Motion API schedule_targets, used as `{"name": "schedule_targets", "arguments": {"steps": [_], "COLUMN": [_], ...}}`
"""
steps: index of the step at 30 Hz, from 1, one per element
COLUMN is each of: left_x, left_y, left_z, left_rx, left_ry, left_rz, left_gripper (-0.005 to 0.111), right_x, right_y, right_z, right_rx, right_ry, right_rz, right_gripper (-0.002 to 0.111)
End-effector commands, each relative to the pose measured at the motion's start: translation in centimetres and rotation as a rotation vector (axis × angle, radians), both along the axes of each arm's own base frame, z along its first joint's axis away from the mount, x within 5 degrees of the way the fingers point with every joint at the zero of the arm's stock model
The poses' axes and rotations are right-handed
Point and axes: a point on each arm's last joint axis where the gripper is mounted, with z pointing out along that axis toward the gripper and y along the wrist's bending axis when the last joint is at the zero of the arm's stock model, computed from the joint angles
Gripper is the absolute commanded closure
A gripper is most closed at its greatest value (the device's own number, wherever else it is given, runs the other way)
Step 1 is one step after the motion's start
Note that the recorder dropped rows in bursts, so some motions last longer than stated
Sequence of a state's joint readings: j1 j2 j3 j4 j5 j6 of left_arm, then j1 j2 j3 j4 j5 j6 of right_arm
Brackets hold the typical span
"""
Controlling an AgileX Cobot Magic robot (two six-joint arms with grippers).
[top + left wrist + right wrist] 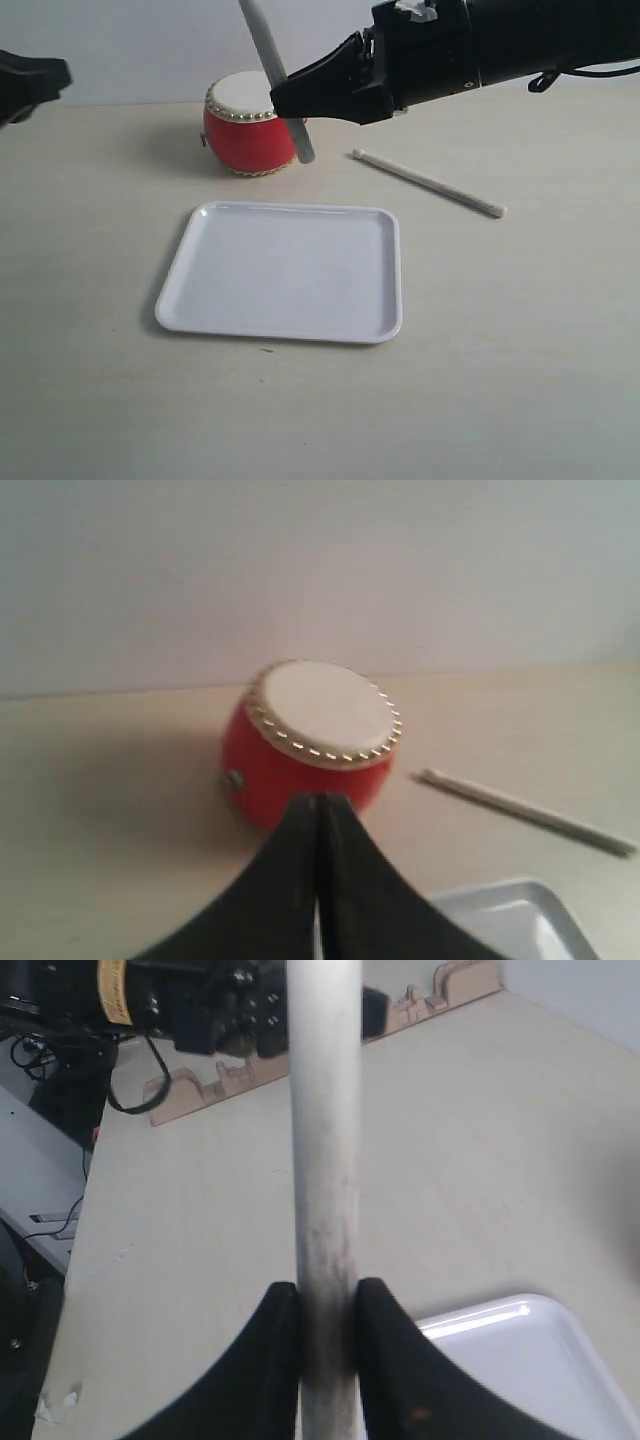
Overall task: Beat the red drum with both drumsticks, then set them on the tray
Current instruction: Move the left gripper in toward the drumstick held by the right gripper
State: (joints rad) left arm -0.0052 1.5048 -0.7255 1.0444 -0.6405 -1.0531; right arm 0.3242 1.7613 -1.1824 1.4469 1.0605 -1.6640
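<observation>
The red drum stands slightly tilted at the back of the table, its cream skin ringed with gold studs. My right gripper is shut on one drumstick. That stick slants steeply, and its lower end hangs by the drum's right side. In the right wrist view the stick runs between the black fingers. The other drumstick lies flat on the table to the right of the drum. My left gripper hovers at the far left, shut and empty. The white tray lies in front of the drum with nothing on it.
The loose drumstick and a corner of the tray show in the left wrist view. A wooden rack lines the table's edge in the right wrist view, beside cables and dark equipment.
</observation>
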Motion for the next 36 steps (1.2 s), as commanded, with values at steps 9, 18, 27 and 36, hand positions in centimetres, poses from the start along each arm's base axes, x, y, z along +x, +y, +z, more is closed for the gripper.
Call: {"name": "schedule_targets", "arguments": {"steps": [9,18,27,36], "left_x": [2.7,2.1,1.4,1.3], "left_y": [-3.7,-5.4,-8.4,-8.6], "left_z": [-1.6,-1.6,-1.2,-1.2], "left_rx": [-0.319,-0.327,-0.369,-0.374], "left_ry": [-0.007,0.017,0.016,0.017], "left_rz": [-0.507,-0.560,-0.613,-0.617], "left_gripper": [0.100,0.040,0.039,0.039], "right_x": [1.6,2.0,1.9,1.1], "right_y": [0.4,0.6,0.6,0.8], "right_z": [-2.6,-3.1,-3.0,-2.6], "right_rx": [0.019,0.044,0.051,0.105], "right_ry": [0.083,0.110,0.119,0.220], "right_rz": [-0.068,-0.090,-0.092,-0.022], "right_gripper": [0.108,0.108,0.108,0.108]}}
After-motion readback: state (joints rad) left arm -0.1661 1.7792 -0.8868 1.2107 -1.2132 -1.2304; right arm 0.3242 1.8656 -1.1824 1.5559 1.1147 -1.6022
